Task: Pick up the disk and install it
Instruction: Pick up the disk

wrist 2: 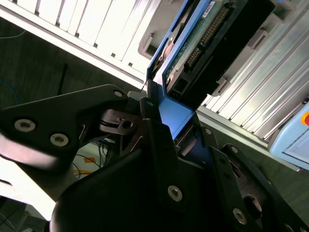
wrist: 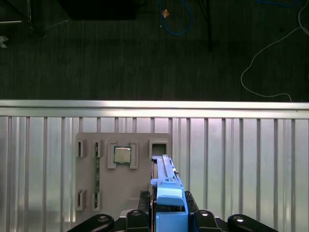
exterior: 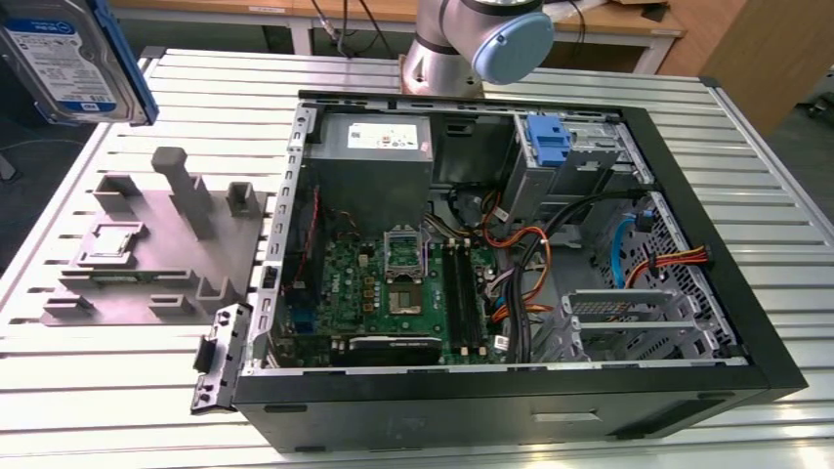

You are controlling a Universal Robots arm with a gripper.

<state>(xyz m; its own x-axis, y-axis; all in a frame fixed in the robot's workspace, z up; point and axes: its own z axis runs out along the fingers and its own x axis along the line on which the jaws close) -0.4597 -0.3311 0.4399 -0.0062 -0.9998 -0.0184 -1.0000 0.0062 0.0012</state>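
- Disk (exterior: 72, 59): in the air at the exterior view's far left, label showing.
- Gripper (wrist: 170, 212): clamped on the disk's blue frame, first wrist view.
- Grey fixture (exterior: 150, 254): on the table (exterior: 195, 88), below the disk.
- Open PC case (exterior: 729, 322): right of the fixture.

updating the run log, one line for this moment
gripper: shut on disk | disk: held above grey fixture | computer case: open, disk not installed

The disk (exterior: 65, 54) above fixture (exterior: 144, 259), case (exterior: 521, 410) toward the exterior view's right
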